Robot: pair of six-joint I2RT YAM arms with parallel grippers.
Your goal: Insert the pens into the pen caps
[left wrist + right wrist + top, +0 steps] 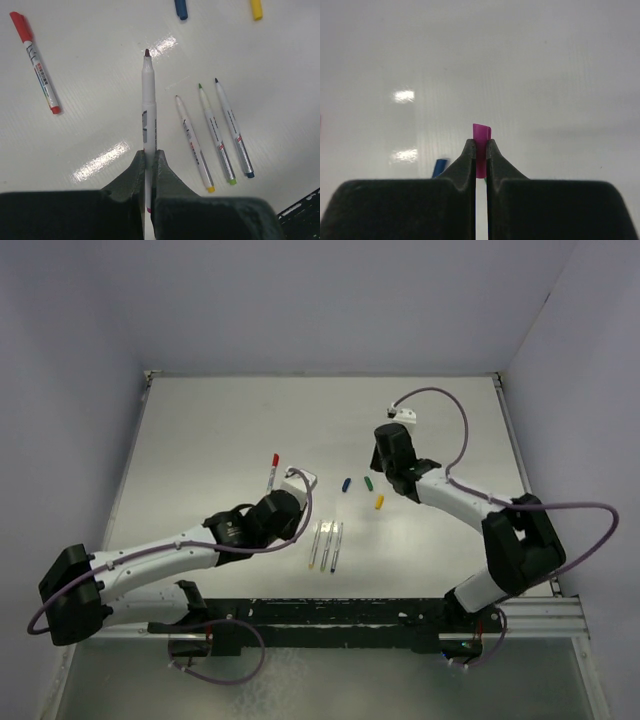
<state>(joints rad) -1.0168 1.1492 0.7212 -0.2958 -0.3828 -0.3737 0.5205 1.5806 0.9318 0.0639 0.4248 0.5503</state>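
Three pens [326, 545] lie side by side on the table [200, 440] in the top view, just right of the left arm [160, 555]. A red-capped pen [273, 468] lies just beyond that arm's tip. The blue cap [346, 484], green cap [368, 482] and yellow cap [379, 502] sit between the two arms, close to the right arm [455, 500].

Left wrist view: the left end effector [148, 155] is clamped on a fifth pen [148, 100], gripping its rear barrel so the dark tip points away. The three loose pens lie to its right and the red-capped pen is well apart on its left.

Right wrist view: the right end effector [480, 145] is pinched almost closed on the purple cap [481, 135], which sticks up past the fingertips. The blue cap shows beside the left finger.
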